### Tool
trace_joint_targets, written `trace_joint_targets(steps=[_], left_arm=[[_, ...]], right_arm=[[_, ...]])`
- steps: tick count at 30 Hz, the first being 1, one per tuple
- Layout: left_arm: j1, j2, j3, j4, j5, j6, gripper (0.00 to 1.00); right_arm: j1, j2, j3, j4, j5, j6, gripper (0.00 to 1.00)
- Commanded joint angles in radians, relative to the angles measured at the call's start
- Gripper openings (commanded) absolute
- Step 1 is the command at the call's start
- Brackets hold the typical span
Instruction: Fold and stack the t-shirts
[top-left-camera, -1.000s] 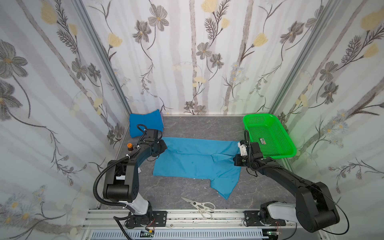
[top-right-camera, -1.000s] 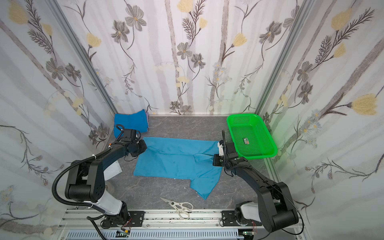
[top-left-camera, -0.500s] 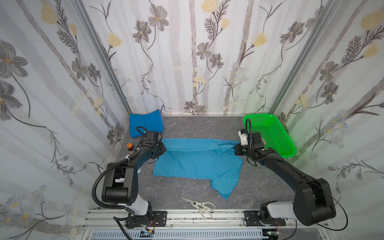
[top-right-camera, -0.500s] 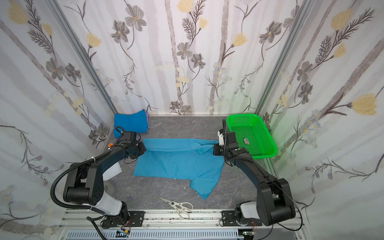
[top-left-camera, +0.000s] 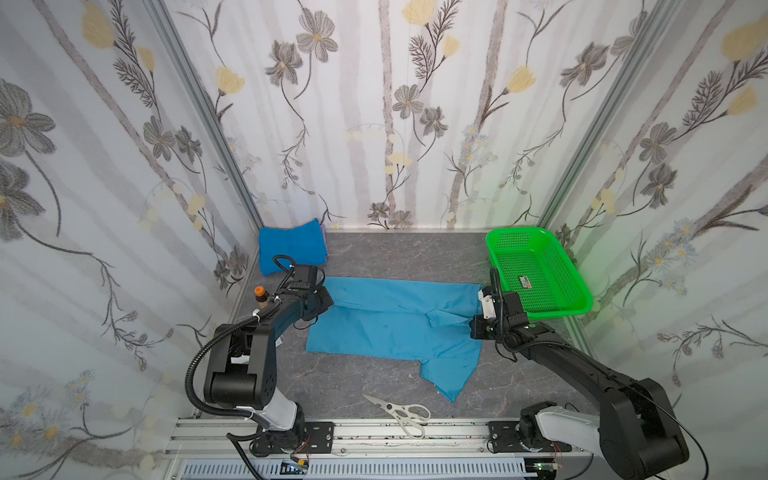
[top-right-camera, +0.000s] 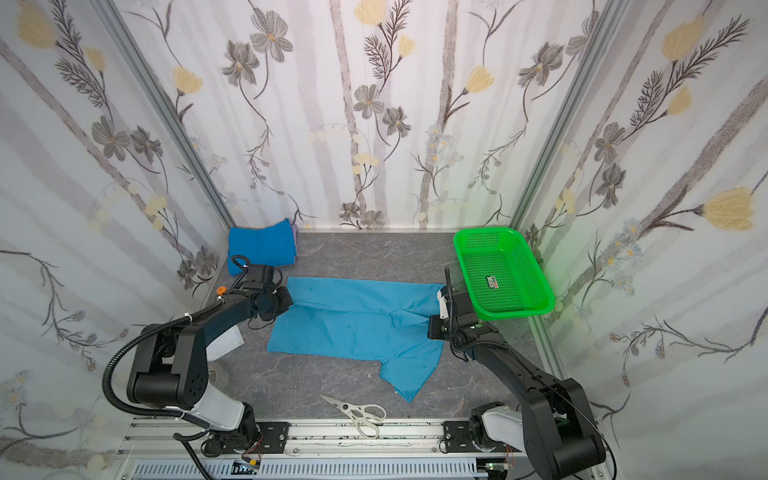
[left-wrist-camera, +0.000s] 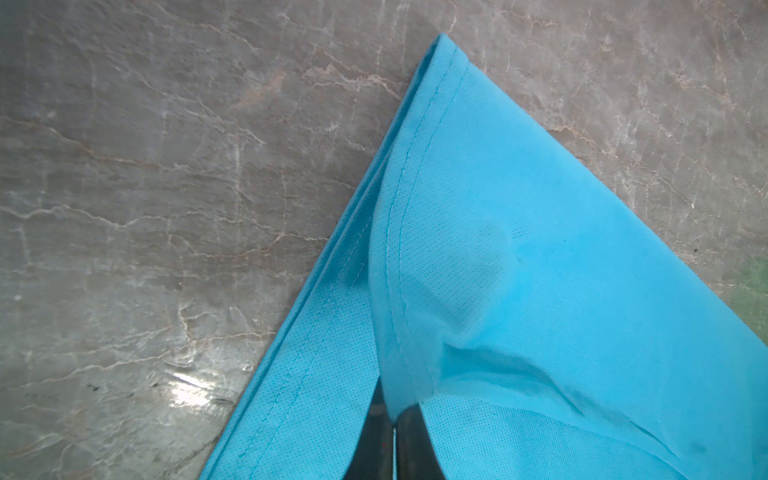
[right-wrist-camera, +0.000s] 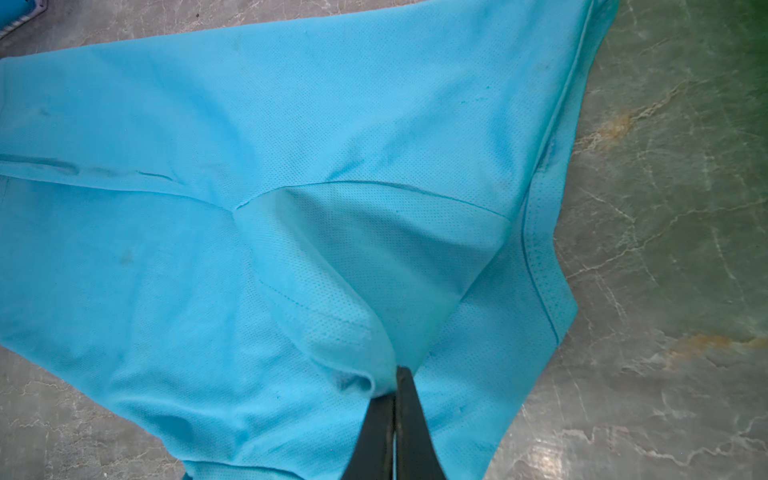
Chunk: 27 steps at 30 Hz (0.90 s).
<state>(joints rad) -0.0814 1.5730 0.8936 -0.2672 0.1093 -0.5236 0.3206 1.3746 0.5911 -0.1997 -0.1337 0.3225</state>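
A light sky-blue t-shirt lies spread in the middle of the table in both top views, one sleeve pointing to the front. A crease runs across it between the two grippers. My left gripper is at its left edge, shut on a hemmed corner of the cloth; in the left wrist view its tip pinches the fabric. My right gripper is shut on a bunched fold at the shirt's right side. A darker blue t-shirt lies folded in the back left corner.
A green perforated basket stands at the back right, close behind the right gripper. Scissors lie by the front rail. A small orange-capped bottle stands by the left wall.
The right gripper swung toward the back with the cloth, then came forward again; a crease now crosses the shirt. The left gripper barely shifted. Both stayed shut.
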Motion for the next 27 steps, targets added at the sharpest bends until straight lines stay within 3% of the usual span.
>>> trace_joint_targets(steps=[1, 2, 4, 8, 12, 14, 15, 27], left_arm=[[0.001, -0.008, -0.001, -0.021, -0.029, -0.008, 0.00], [0.002, -0.007, 0.006, -0.033, -0.033, -0.007, 0.00], [0.003, -0.017, 0.017, -0.049, -0.036, -0.013, 0.44], [0.005, -0.119, 0.043, -0.108, -0.092, -0.020, 0.97], [0.018, -0.157, 0.101, -0.189, -0.085, 0.004, 1.00], [0.018, -0.157, 0.100, -0.207, -0.056, 0.003, 1.00], [0.017, -0.165, 0.084, -0.207, -0.035, -0.001, 1.00], [0.021, -0.380, -0.214, -0.222, 0.085, -0.073, 1.00]], right_arm=[[0.000, 0.008, 0.014, 0.048, 0.000, 0.015, 0.00], [0.001, 0.007, 0.016, 0.042, 0.004, 0.017, 0.00], [0.001, -0.013, 0.021, 0.024, 0.011, 0.018, 0.04], [0.002, -0.101, 0.024, -0.026, 0.040, 0.023, 0.44], [0.000, -0.180, 0.037, -0.071, 0.045, 0.037, 0.76], [0.000, -0.187, 0.049, -0.099, 0.041, 0.042, 0.85], [0.000, -0.187, 0.055, -0.115, 0.030, 0.047, 0.97], [0.210, -0.320, -0.097, -0.114, 0.049, 0.281, 1.00]])
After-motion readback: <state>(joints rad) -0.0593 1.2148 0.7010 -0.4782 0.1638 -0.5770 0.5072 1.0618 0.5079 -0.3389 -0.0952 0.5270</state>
